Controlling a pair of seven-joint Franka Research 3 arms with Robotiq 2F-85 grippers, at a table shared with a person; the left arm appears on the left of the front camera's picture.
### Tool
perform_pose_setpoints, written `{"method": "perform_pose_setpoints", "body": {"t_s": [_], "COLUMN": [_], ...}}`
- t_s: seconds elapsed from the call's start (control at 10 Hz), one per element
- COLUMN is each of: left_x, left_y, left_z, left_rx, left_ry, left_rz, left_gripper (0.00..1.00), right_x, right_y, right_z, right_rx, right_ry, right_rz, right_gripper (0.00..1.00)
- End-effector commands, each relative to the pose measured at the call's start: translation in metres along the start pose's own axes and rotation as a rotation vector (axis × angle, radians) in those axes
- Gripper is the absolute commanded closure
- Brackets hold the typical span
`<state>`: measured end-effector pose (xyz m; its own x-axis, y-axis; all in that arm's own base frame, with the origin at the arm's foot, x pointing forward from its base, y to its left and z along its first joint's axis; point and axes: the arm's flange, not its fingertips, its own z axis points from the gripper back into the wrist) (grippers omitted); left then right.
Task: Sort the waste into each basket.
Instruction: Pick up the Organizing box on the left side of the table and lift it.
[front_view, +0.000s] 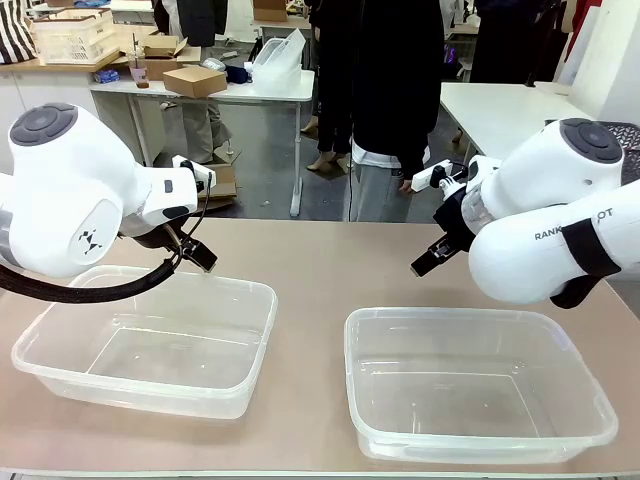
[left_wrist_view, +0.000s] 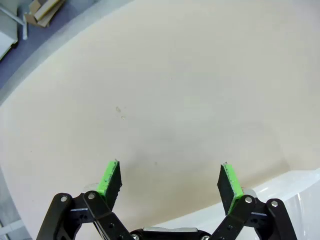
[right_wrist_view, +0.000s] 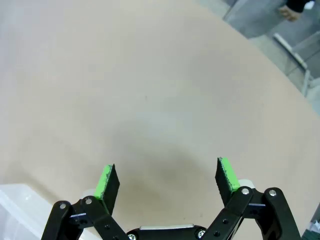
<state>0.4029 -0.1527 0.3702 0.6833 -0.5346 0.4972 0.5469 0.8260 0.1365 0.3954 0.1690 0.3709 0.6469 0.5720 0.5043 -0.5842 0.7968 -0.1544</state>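
The left basket (front_view: 130, 388) and right basket (front_view: 480, 445) sit near. Beyond them, the left gripper (left_wrist_view: 170, 175) and right gripper (right_wrist_view: 167, 175) hover spread. A person (front_view: 395, 100) stands far.

Two clear tubs stand on one table (front_view: 310, 265): the left tub (front_view: 130, 385) at lower left, the right tub (front_view: 480, 440) at lower right. Two grippers: the left gripper (front_view: 197, 253) mid-left, the right gripper (front_view: 425, 263) mid-right. One person (front_view: 390, 100) stands at top centre.

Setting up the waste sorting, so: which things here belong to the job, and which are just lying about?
Job: left tub, right tub, left gripper, right gripper, both open.
Lying about: cardboard box, crate, cup, on far tables.
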Motion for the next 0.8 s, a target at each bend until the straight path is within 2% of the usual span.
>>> {"method": "perform_pose_setpoints", "body": {"t_s": [0.0, 0.1, 0.2, 0.3, 0.4, 0.5, 0.6, 0.7], "left_x": [0.0, 0.0, 0.0, 0.012, 0.024, 0.026, 0.017, -0.005], "left_y": [0.001, 0.001, 0.0, -0.001, -0.008, -0.019, -0.04, -0.057], "left_z": [0.0, 0.0, 0.0, 0.029, 0.074, 0.105, 0.148, 0.18], "left_rx": [0.0, 0.0, 0.0, -0.011, 0.001, 0.015, -0.012, -0.085], "left_ry": [0.0, 0.0, 0.0, 0.0, 0.08, 0.074, 0.057, 0.011], "left_rz": [0.001, 0.001, 0.0, -0.012, 0.142, 0.161, 0.153, 0.076], "left_gripper": [0.0, 0.0, 0.0, 0.0, 0.0, 0.0, 0.0, 0.0], "right_x": [0.0, 0.0, 0.003, 0.006, -0.001, -0.01, -0.028, -0.049], "right_y": [0.0, 0.0, -0.004, -0.008, -0.006, 0.001, 0.023, 0.047], "right_z": [0.0, 0.0, 0.023, 0.061, 0.113, 0.142, 0.177, 0.195], "right_rx": [0.0, 0.0, -0.003, -0.055, -0.034, -0.021, -0.004, -0.001], "right_ry": [0.0, 0.0, 0.024, -0.001, -0.041, -0.052, -0.003, 0.043], "right_rz": [0.0, 0.0, -0.046, -0.125, -0.202, -0.231, -0.225, -0.15], "right_gripper": [0.0, 0.0, 0.0, 0.0, 0.0, 0.0, 0.0, 0.0]}}
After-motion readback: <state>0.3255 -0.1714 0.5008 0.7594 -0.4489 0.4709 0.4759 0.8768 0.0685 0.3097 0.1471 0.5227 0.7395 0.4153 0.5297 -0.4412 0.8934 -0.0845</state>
